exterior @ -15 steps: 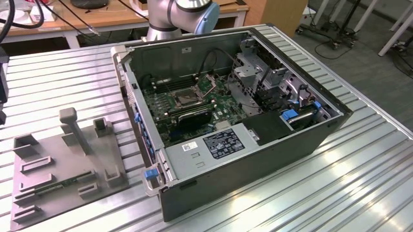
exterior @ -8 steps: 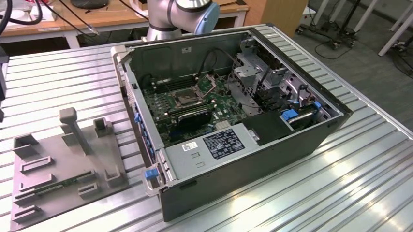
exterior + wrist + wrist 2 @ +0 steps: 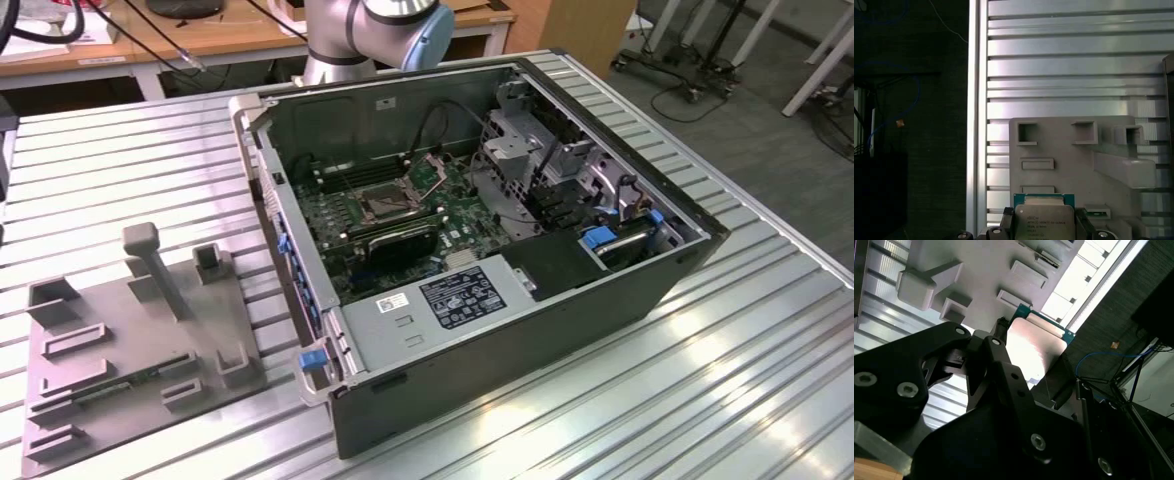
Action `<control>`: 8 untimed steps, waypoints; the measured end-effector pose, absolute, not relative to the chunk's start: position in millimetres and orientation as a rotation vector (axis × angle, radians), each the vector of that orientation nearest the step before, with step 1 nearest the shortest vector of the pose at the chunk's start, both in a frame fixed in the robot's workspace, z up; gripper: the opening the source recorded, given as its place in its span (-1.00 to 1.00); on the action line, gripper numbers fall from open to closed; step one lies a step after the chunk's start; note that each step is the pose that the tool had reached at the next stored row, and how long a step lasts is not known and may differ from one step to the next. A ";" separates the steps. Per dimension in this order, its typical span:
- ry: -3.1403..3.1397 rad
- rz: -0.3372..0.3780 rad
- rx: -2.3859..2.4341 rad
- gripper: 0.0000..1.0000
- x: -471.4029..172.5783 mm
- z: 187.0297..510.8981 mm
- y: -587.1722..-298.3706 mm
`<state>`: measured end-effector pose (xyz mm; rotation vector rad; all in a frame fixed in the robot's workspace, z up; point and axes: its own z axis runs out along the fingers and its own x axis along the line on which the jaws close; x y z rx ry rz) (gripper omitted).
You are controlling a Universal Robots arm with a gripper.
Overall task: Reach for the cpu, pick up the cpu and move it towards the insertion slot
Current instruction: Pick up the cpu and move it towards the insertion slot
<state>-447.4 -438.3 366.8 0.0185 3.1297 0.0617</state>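
gripper [image 3: 1044,229] closed on the cpu [image 3: 1044,216]: in the first wrist view a dark finger [image 3: 1005,222] presses one side edge of the chip and its partner the opposite edge. the finger bases and the chip's near edge are cut off by the frame.

cpu is a pale metal plate with a thin green rim. print on the plate is too small to make out. in the second wrist view the black finger linkage covers one corner and part of the plate.

cpu sits in front of the grey tray [image 3: 1064,145], overlapping one of its edges in both wrist views. cannot tell how far above the tray it is.

exterior view: tray lies on the slatted metal table [image 3: 134,160] towards that view's left, beside the open computer case [image 3: 534,330]. the insertion slot [image 3: 378,206], silver-framed, is on the green motherboard [image 3: 447,190] inside the case, well apart from the tray. its inside is dark and its detail is unclear. the arm [image 3: 354,30] is cut off at the picture's edge behind the case.
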 end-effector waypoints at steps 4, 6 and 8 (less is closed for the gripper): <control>3.130 0.062 0.018 0.09 -447.4 370.1 -438.3; 3.130 0.062 0.019 0.09 -447.4 371.7 -438.3; 3.130 0.062 0.019 0.09 -447.4 373.1 -438.2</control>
